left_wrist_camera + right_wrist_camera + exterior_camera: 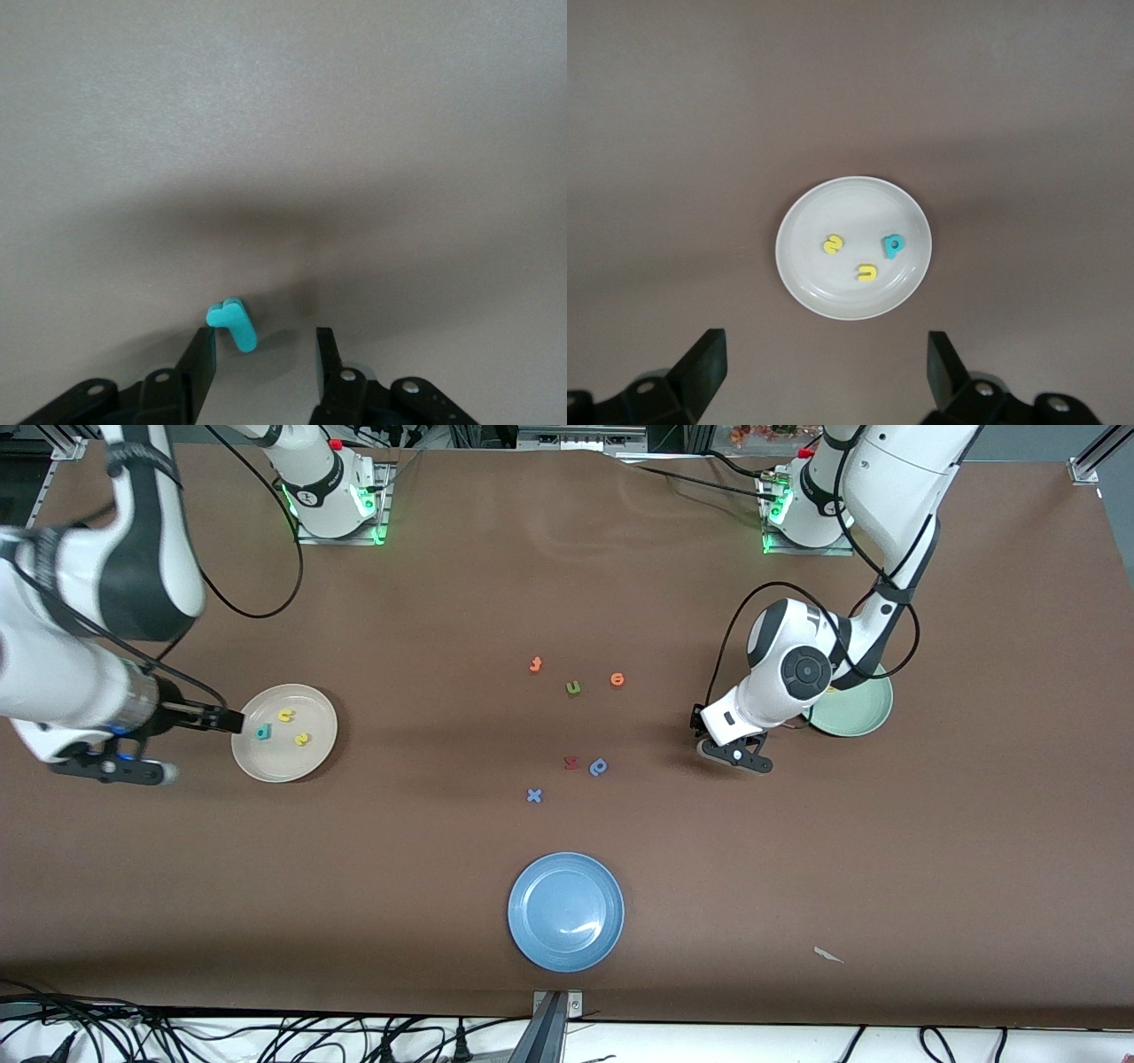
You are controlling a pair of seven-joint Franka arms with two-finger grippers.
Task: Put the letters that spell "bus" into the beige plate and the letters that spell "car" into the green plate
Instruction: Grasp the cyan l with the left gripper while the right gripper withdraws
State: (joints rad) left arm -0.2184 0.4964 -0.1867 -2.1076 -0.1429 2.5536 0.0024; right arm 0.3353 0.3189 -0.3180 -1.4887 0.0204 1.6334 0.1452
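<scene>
The beige plate (266, 766) (806, 292) lies toward the right arm's end of the table. In it are a teal "b" (263, 732) (892, 246), a yellow "u" (285, 714) (867, 273) and a yellow "s" (302, 739) (833, 244). My right gripper (226, 719) (825, 336) hangs open and empty high above the table, short of that plate. The green plate (864, 713) lies toward the left arm's end, partly hidden by the left arm. Beside it, low over the table, my left gripper (740, 755) (265, 332) is open. A teal "r" (232, 324) sits at one fingertip, not clamped between the two.
Loose letters lie mid-table: an orange "t" (535, 664), an olive "u" (573, 687), an orange "o" (617, 680), a dark red letter (571, 763), a blue round-bowled letter (599, 766) and a blue "x" (534, 795). A blue plate (565, 911) sits nearest the front camera.
</scene>
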